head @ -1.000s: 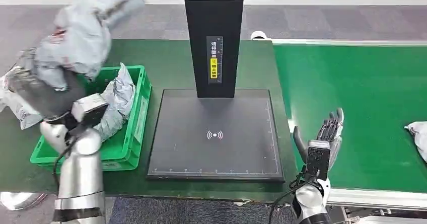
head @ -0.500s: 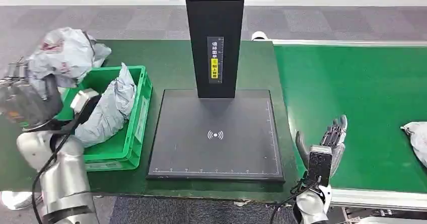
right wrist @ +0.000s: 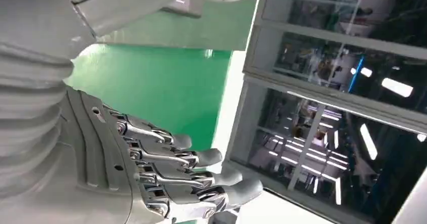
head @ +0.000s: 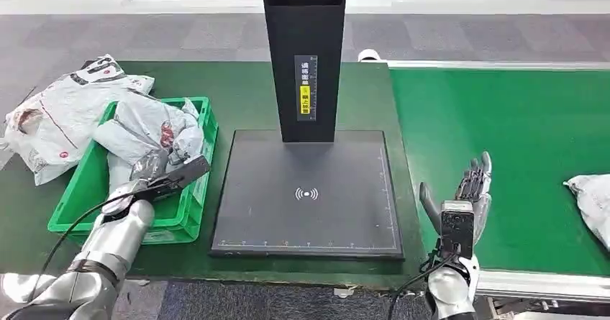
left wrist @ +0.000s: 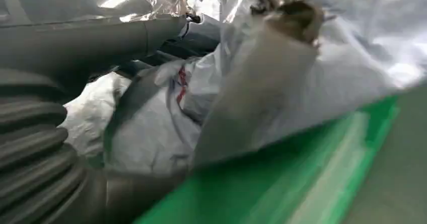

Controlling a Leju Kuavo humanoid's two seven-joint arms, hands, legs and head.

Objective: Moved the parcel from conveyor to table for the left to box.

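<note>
A green box (head: 188, 206) stands on the left of the table, with crumpled grey parcels (head: 147, 127) in it. My left hand (head: 149, 169) is down inside the box. The left wrist view shows its thumb (left wrist: 100, 38) and fingers (left wrist: 131, 196) on either side of a grey parcel (left wrist: 166, 118), letting go of it. My right hand (head: 467, 190) is raised at the near edge of the green conveyor (head: 503, 119), open and holding nothing, its fingers (right wrist: 196, 176) spread. Another grey parcel (head: 591, 199) lies on the conveyor at the far right.
A white parcel (head: 61, 115) lies on the table to the left of the box, partly over its rim. A black scanner plate (head: 308, 194) with a tall black post (head: 306, 54) stands in the middle of the table.
My left arm has come down from high over the table's left end, carrying the grey parcel into the green box. The conveyor parcel has moved slightly inward. The right hand has stayed almost still.
</note>
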